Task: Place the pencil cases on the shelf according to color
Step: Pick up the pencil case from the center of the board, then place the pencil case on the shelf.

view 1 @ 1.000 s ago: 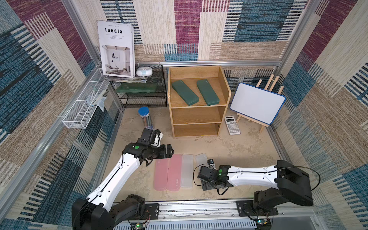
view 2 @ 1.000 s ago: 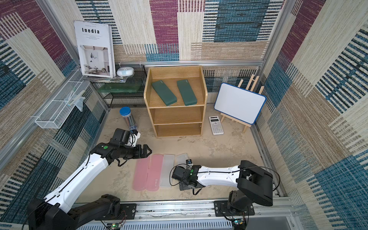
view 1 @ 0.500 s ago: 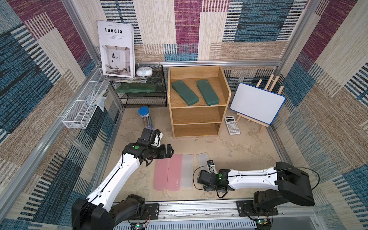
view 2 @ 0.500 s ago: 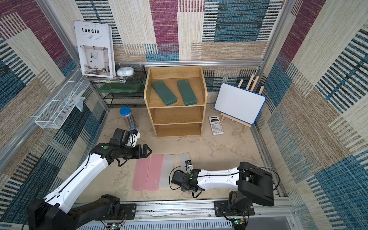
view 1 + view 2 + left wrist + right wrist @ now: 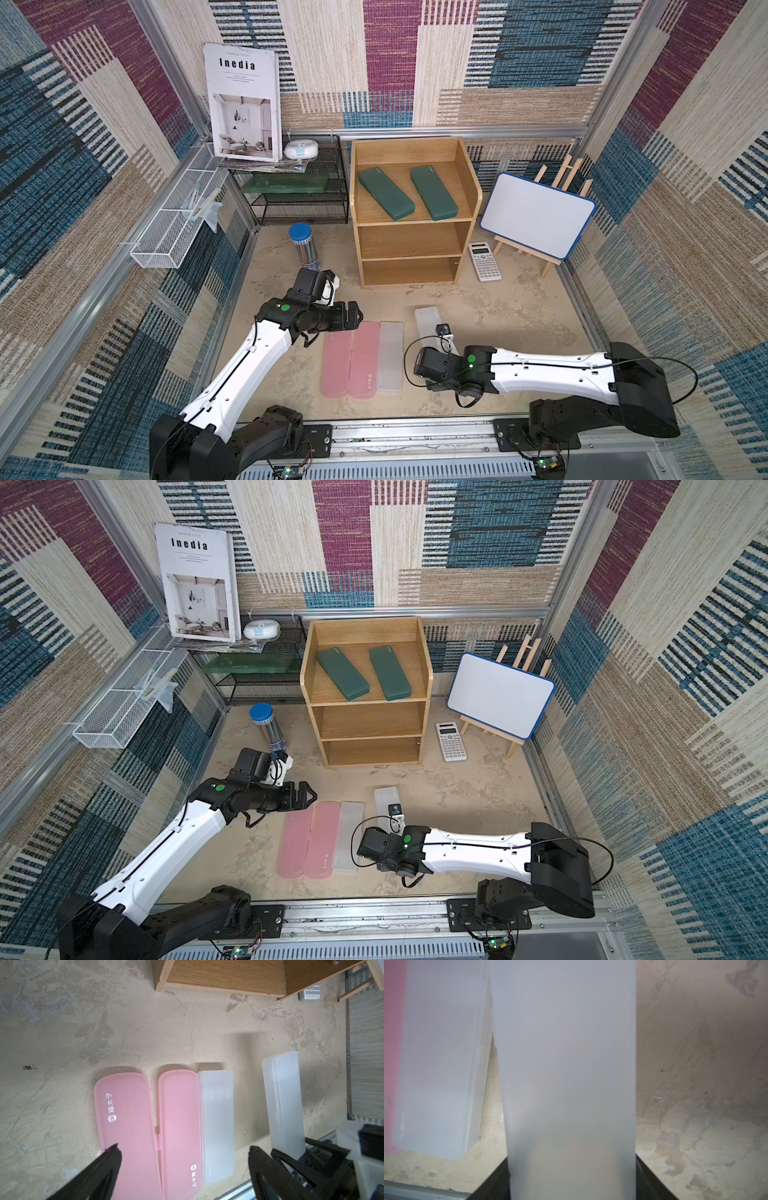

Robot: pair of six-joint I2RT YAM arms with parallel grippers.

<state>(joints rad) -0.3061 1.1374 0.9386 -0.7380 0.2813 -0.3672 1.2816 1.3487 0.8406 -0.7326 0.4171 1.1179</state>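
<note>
Two dark green pencil cases lie on the top tier of the oak shelf. On the floor, side by side, lie two pink cases and a frosted white case. My right gripper is shut on the near end of a second frosted white case, which fills the gap between its black fingers. My left gripper hangs open above the far ends of the pink cases, holding nothing. It shows in both top views.
A grey-white calculator and a small whiteboard on an easel stand right of the shelf. A blue-capped pencil tube, a black mesh rack and a white wire basket are on its left. A metal rail borders the front.
My right jaws have narrowed onto the frosted white case, and that wrist has risen a little. The left arm has not moved.
</note>
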